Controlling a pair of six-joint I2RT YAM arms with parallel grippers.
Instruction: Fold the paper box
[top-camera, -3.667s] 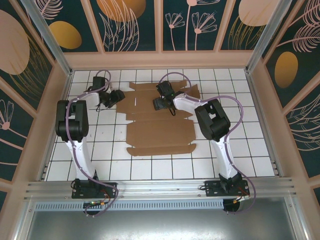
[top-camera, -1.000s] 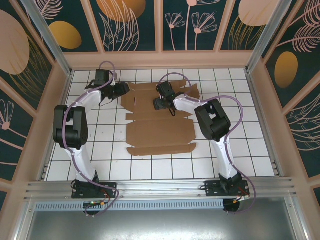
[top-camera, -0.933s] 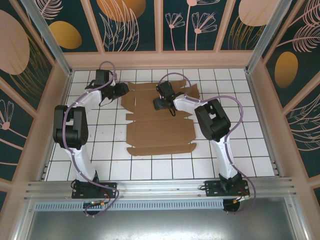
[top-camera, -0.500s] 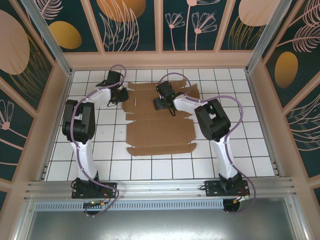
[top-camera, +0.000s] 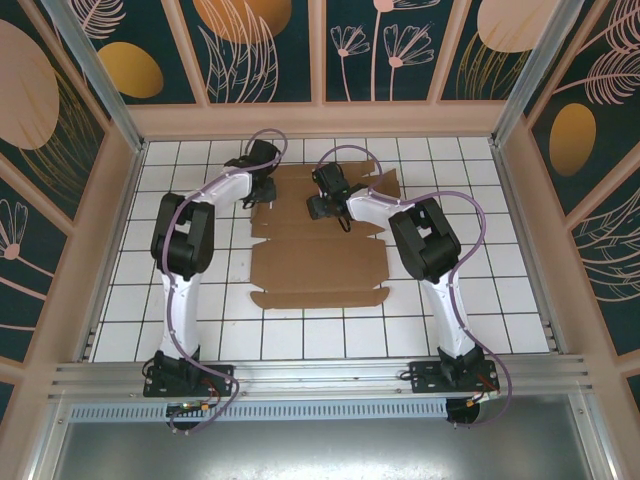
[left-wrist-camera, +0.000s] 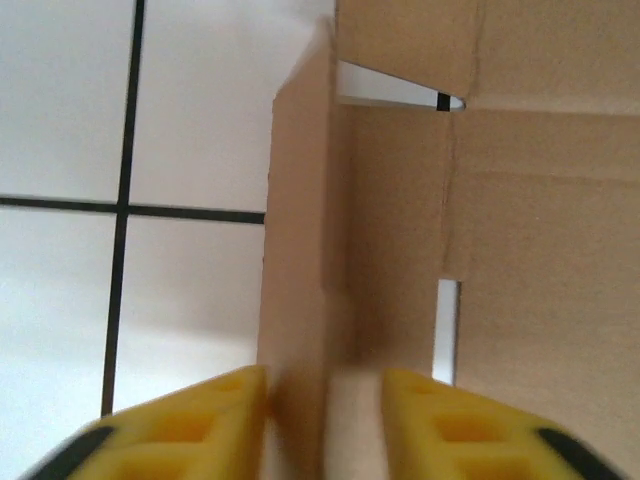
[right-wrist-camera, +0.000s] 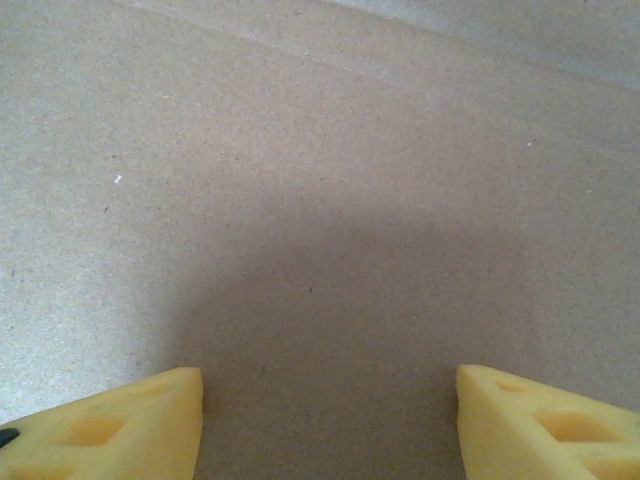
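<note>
The paper box (top-camera: 320, 265) is a flat brown die-cut sheet lying in the middle of the white tiles. My left gripper (top-camera: 262, 190) is at the sheet's far left corner. In the left wrist view a narrow side flap (left-wrist-camera: 300, 250) stands up on edge between the yellow fingers (left-wrist-camera: 200, 425). It lies against the left finger with a gap to the right one, so the left gripper (left-wrist-camera: 325, 400) is open around it. My right gripper (top-camera: 318, 207) hangs over the sheet's far middle. Close above bare cardboard (right-wrist-camera: 320, 150), the right gripper (right-wrist-camera: 330, 410) is wide open with nothing between its fingers.
White tiled floor (top-camera: 480, 290) surrounds the sheet, with room to its left, right and front. Wooden walls (top-camera: 320, 120) close in the back and sides. An aluminium rail (top-camera: 320, 375) runs along the near edge by the arm bases.
My left arm has swung right from beside the sheet to its far left corner, and its jaws now straddle a raised side flap. The right arm has stayed in place.
</note>
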